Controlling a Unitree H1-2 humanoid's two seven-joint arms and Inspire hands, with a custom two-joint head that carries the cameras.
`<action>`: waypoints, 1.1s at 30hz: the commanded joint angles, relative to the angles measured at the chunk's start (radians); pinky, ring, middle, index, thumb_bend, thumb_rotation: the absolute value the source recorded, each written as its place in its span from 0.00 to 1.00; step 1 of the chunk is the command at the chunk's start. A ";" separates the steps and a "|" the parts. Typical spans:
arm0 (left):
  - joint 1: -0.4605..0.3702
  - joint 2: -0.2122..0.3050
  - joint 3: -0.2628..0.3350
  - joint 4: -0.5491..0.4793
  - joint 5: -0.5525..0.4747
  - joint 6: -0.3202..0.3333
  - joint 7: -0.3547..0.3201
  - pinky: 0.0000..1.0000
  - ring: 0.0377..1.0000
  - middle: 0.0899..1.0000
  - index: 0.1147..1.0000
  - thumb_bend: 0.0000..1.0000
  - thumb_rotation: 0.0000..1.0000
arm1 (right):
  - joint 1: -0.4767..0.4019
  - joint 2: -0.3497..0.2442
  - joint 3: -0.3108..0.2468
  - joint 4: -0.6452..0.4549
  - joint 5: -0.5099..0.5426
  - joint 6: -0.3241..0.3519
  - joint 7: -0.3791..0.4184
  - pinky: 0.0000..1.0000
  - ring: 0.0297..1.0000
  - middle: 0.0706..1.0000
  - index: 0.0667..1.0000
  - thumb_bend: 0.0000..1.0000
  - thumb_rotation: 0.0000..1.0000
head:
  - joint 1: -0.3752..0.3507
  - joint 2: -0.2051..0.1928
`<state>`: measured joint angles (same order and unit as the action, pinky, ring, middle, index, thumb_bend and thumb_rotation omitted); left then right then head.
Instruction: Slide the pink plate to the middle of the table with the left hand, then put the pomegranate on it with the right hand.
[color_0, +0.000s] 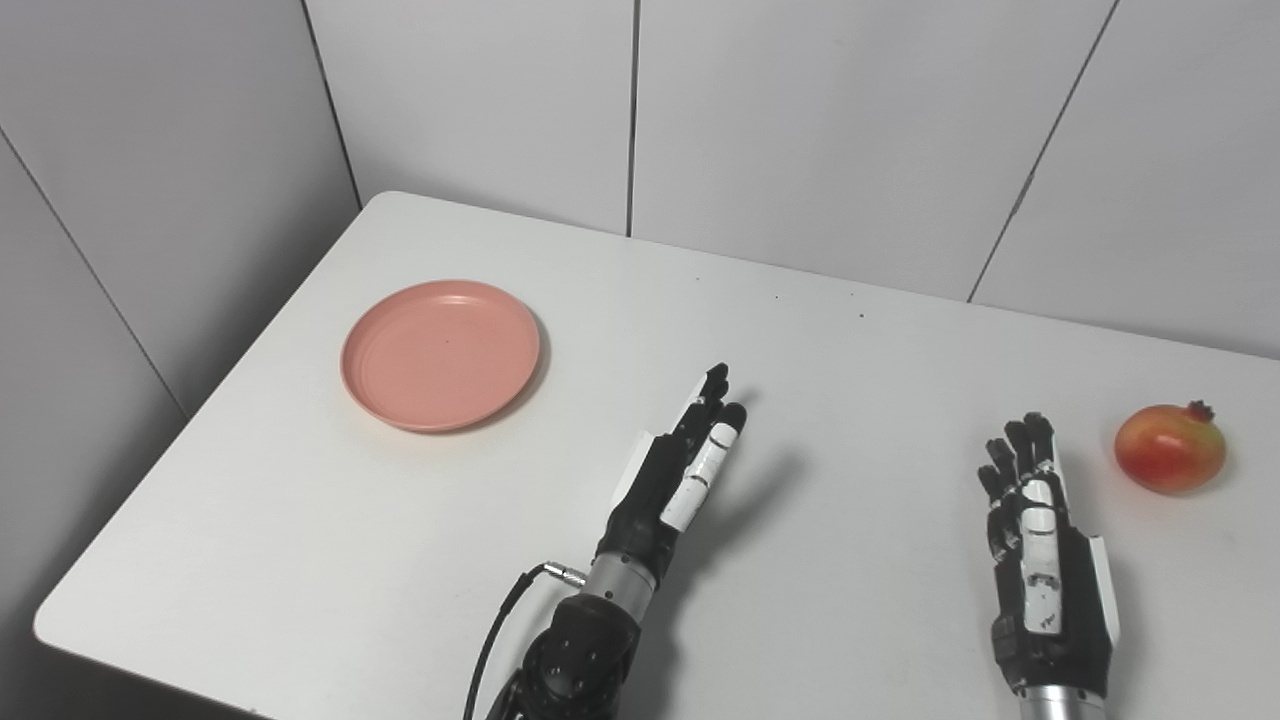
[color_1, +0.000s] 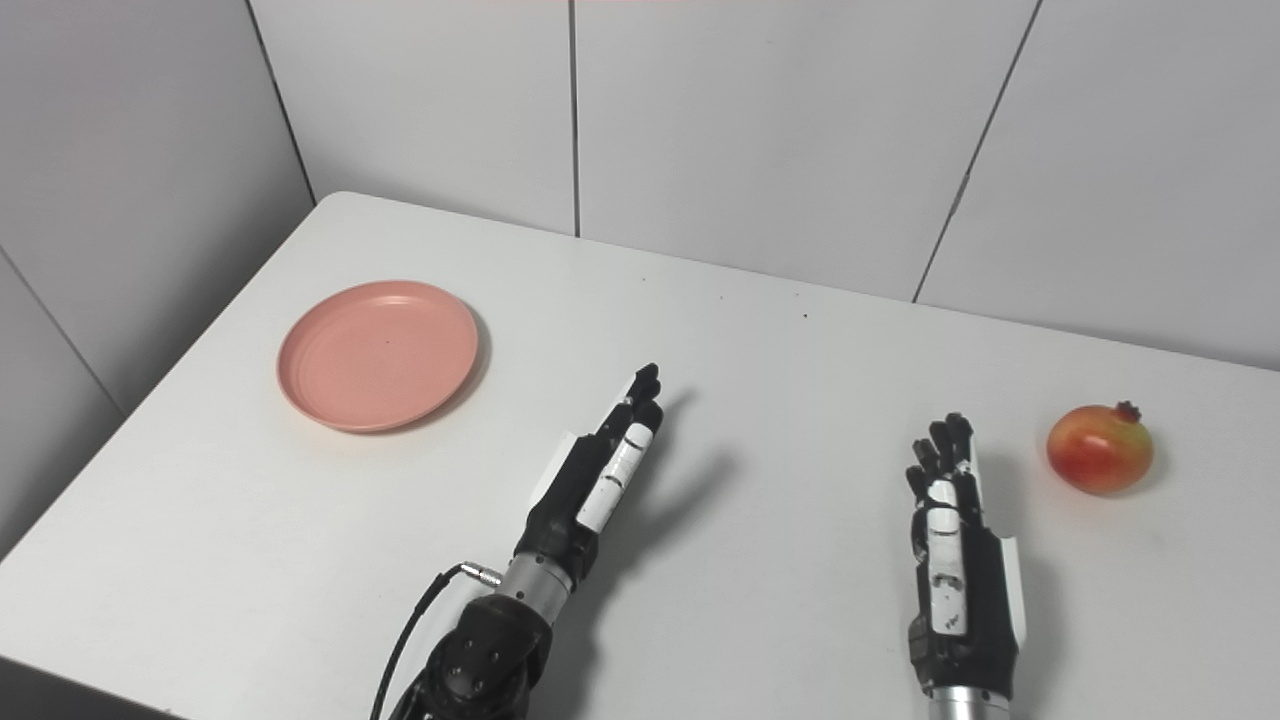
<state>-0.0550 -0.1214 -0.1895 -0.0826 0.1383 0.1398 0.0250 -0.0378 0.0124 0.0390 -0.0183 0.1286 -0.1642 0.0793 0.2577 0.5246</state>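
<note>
The pink plate (color_0: 440, 355) lies flat near the table's (color_0: 860, 620) far left corner, well apart from both of our hands and not yet slid anywhere. The pomegranate (color_0: 1170, 447) sits on the right side of the table, resting on its side with its crown pointing up and to the right. Our left hand (color_0: 685, 465) hovers near the middle of the table with its fingers stretched out straight and close together, holding nothing. Our right hand (color_0: 1040, 540) is just left of the pomegranate, near but not touching it, fingers extended and empty.

We judge the first step, sliding the plate, is not begun. The main risk lies there: our left hand must travel left and away from us to reach the plate. If we press on the raised rim instead of the flat inside, the plate may tip or skid out from under the fingers. If we push from the wrong side, we could drive it towards the left edge, which is close to it, and off the table.

The pomegranate is round and looks smooth, so it will likely roll if nudged. Our right hand waits close beside it, and a stray brush could send it towards the right edge. Later, set on the shallow plate, it may roll off unless we release it low and centred.
</note>
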 joint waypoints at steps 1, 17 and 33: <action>-0.003 -0.007 -0.010 -0.001 -0.014 -0.006 -0.021 1.00 1.00 1.00 1.00 0.63 0.97 | 0.013 0.001 -0.003 0.036 -0.001 -0.043 0.008 1.00 0.99 1.00 1.00 0.52 0.90 | -0.007 0.000; -0.019 0.012 0.045 -0.108 -0.060 -0.073 -0.013 1.00 1.00 1.00 1.00 0.65 1.00 | 0.013 0.022 -0.005 0.048 -0.035 -0.048 -0.012 0.99 0.97 0.98 0.98 0.49 0.88 | -0.021 -0.005; -0.116 0.071 0.157 -0.268 -0.113 0.050 -0.015 0.89 0.89 0.87 0.89 0.70 1.00 | 0.004 0.019 -0.014 0.063 -0.023 -0.051 -0.005 0.99 0.97 0.98 0.98 0.50 0.87 | -0.014 -0.013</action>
<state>-0.1203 -0.0503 -0.0366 -0.3091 0.0236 0.1870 0.0024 -0.0510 0.0314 0.0307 -0.0012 0.0981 -0.1695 0.0698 0.2439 0.5108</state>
